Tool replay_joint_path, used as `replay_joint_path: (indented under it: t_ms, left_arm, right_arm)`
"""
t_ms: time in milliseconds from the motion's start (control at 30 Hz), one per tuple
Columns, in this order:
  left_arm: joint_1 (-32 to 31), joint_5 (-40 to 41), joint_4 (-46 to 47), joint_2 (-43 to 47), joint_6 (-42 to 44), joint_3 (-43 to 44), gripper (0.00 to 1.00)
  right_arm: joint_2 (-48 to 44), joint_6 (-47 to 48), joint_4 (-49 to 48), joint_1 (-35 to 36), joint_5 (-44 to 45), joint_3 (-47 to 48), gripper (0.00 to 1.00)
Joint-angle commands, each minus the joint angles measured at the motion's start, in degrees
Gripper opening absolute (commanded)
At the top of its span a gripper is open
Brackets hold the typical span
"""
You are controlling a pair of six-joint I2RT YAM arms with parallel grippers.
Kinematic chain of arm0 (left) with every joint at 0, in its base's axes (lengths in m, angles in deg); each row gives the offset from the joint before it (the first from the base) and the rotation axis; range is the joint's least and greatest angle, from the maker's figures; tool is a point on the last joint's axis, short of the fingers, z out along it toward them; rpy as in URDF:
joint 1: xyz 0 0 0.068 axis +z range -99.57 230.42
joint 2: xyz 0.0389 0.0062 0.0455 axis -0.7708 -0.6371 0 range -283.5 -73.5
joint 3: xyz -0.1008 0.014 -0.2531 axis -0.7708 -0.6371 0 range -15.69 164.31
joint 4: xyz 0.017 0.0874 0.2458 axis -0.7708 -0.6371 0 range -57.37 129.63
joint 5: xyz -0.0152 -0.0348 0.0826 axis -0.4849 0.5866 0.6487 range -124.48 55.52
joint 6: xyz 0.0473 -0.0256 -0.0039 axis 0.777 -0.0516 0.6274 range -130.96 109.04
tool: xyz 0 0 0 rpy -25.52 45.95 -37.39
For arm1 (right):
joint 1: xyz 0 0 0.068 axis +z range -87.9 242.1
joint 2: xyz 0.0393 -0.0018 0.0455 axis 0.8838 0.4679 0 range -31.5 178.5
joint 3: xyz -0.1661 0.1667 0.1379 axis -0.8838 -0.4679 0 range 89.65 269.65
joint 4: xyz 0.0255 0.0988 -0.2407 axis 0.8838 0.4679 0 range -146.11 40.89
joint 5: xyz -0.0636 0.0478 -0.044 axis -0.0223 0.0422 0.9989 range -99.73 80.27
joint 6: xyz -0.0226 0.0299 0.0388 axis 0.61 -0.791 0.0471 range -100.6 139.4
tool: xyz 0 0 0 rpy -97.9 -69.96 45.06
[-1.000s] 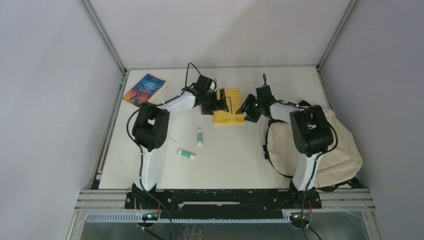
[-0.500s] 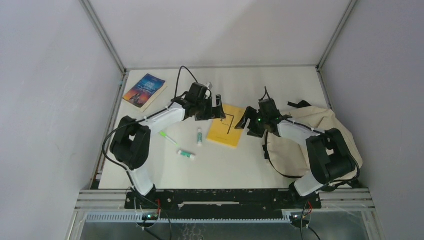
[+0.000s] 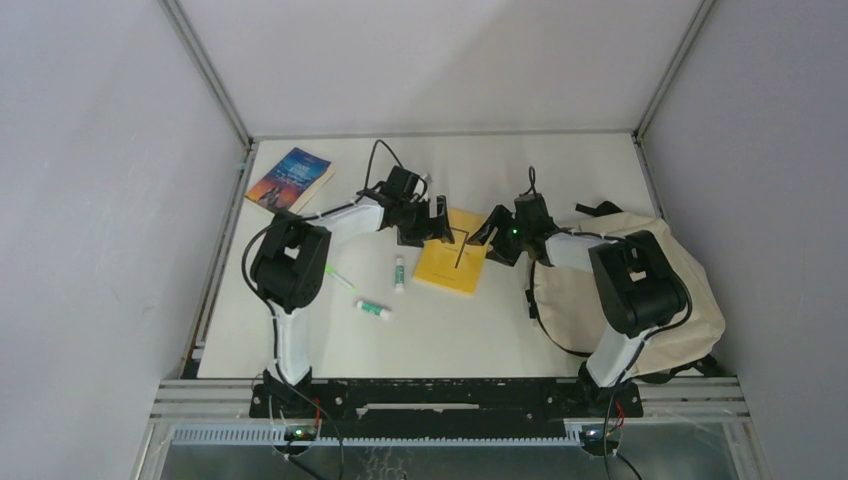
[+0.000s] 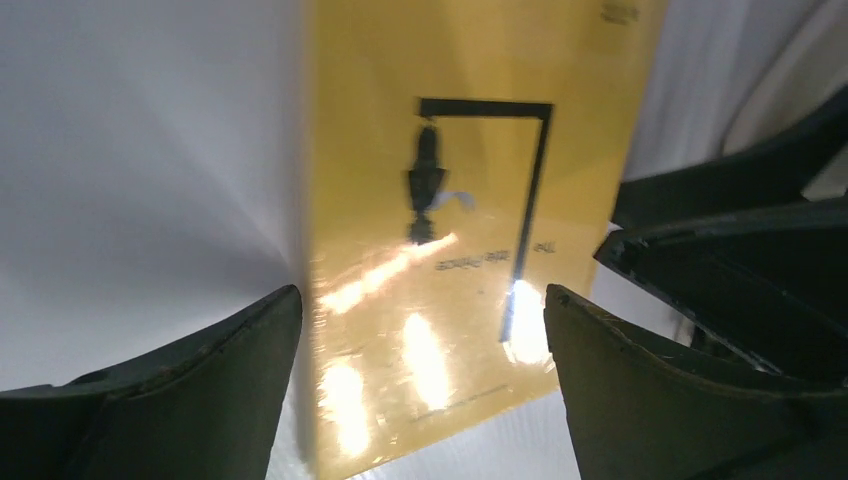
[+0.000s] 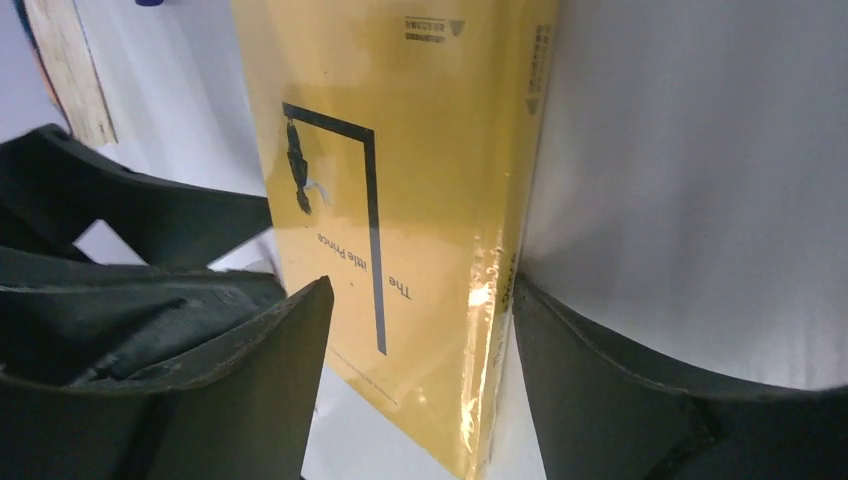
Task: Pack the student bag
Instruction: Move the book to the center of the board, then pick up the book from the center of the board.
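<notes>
Tabletop (image 3: 560, 170), both arms at yellow book (image 3: 448, 268)

Stands on two bases bolted side by side at the near edge of the worktop (image 3: 450, 340). From the left base, rises to a bent elbow, then stretches forward and to the right, ending in the left tool (image 3: 435, 224), pitched down, jaws spread wide and clamped on nothing. From the right base, climbs to a high elbow and extends forward and to the left, ending in the right tool (image 3: 488, 238), likewise tilted down, jaws parted. Points the two tools toward each other, near but not touching.
</notes>
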Motion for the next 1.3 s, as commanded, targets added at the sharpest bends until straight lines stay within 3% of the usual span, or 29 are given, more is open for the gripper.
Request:
replay_joint_path:
  t_ms: [0,167,433,633,767,967,1067,1100,1267]
  left_arm:
    - [-0.1,-10.8,-0.1,-3.0,0.3,2.7,0.92]
    - [0.4,-17.8,6.7,-1.2,-4.0,-0.1,0.89]
    - [0.5,-19.0,7.9,-2.1,-5.2,-0.6,0.81]
    - [0.6,-20.4,12.2,-1.1,-7.1,-3.4,0.58]
    - [0.5,-21.3,13.7,-1.0,-8.4,-3.7,0.58]
    - [0.5,-20.9,13.6,0.3,-8.0,-4.4,0.60]
    - [0.6,-19.4,11.7,2.0,-6.9,-4.4,0.63]
    - [0.7,-19.0,11.1,3.2,-6.5,-4.5,0.64]
    - [1.9,-13.6,6.5,12.7,-4.3,-5.5,0.76]
  right_arm:
    - [5.5,-5.3,-7.4,0.3,-3.2,-0.1,0.75]
    - [3.3,-6.1,-15.6,1.2,-9.6,-1.1,0.70]
    - [-0.8,-15.4,-32.9,1.5,-16.8,-5.6,0.66]
    - [-3.1,-21.2,-44.4,1.2,-17.7,-9.7,0.65]
    - [-1.6,-22.5,-49.0,0.9,-17.7,-10.7,0.63]
    - [0.9,-21.4,-45.3,0.9,-16.9,-10.7,0.35]
    - [0.0,-18.9,-40.7,0.7,-16.4,-10.7,0.06]
    - [-0.8,-17.8,-38.6,0.6,-16.3,-10.7,0.00]
    - [-8.6,-9.5,-26.4,-0.7,-16.1,-10.6,0.00]
